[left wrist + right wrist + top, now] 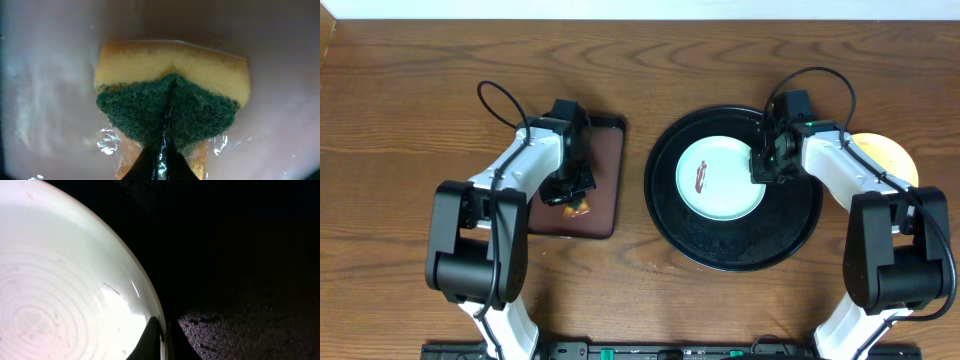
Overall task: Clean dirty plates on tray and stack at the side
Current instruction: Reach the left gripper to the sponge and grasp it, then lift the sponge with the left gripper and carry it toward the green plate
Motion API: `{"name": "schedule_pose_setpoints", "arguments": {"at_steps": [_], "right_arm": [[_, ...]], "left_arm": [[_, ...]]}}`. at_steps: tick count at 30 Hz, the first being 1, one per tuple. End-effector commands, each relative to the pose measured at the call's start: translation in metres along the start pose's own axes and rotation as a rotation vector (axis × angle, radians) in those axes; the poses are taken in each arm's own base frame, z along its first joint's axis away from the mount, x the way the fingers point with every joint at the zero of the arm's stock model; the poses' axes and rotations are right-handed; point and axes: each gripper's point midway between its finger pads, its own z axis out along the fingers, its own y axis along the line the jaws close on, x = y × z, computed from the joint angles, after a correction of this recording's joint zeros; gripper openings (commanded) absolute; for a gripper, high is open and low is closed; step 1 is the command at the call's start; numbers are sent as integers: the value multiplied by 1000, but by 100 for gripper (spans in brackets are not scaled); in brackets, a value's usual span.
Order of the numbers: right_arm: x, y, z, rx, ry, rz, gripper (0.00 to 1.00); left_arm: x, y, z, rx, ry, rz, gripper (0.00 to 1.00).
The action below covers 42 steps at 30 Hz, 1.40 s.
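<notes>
A pale mint-white plate with a brown-red smear left of its centre lies on the round black tray. My right gripper is shut on the plate's right rim; the right wrist view shows the rim pinched between the fingers. A pale yellow plate lies on the table to the right of the tray, partly hidden by the right arm. My left gripper is shut on a yellow-and-green sponge, over the brown rectangular tray.
The brown rectangular tray lies left of the black tray with a narrow gap of wooden table between them. Cables loop above both arms.
</notes>
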Motion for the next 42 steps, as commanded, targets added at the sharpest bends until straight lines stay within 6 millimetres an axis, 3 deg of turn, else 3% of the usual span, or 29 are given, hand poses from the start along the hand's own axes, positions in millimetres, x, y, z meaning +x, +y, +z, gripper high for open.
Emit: {"name": "schedule_pose_setpoints", "arguments": {"at_steps": [1,3,4,7,8,9,11,13,16,18,20,23,25,26,28,31,34,39,41,42], "right_arm": [[15,4,12,-26,61,-6,6],[19,4,11,-28,77,-4,35],[21,6,10,-40,85,-2,40],[27,19,8,-116,111,3,42],[30,22,8,-134,124,5,42],[32,24,7,-144,134,8,40],[35,24,7,-144,146,13,26],[34,23,8,-139,139,11,7],[30,24,9,-142,126,9,4],[30,24,9,-142,122,8,4],[30,24,9,-141,124,9,4],[31,24,9,-141,127,9,5],[31,23,9,-141,130,10,4],[31,23,9,-141,130,10,5],[31,24,9,-141,129,10,5],[31,24,9,-141,129,9,5],[31,24,9,-141,129,10,5],[31,24,9,-141,130,10,6],[31,24,9,-141,129,10,6],[31,24,9,-141,129,10,6]], "left_arm": [[6,-2,16,3,54,53,7],[4,-3,-3,4,51,60,8],[2,-4,-15,9,42,61,17],[2,-5,-47,34,-7,63,53],[3,-5,-52,38,-14,64,56],[4,-4,-54,37,-13,63,56],[10,-1,-49,27,6,62,56],[16,2,-36,18,24,36,56],[22,6,-10,12,35,4,47],[27,10,8,12,40,1,26],[28,7,10,26,42,1,8],[28,7,1,27,43,1,7],[20,5,-22,36,24,20,7],[18,3,-29,39,14,21,16],[7,-3,-51,67,-40,59,41],[-6,7,-56,3,-114,60,50],[-15,17,-46,-63,-149,57,51],[4,15,-18,-37,-53,37,49],[4,17,-10,-47,-50,36,40],[2,17,-6,-47,-56,36,31]]}}
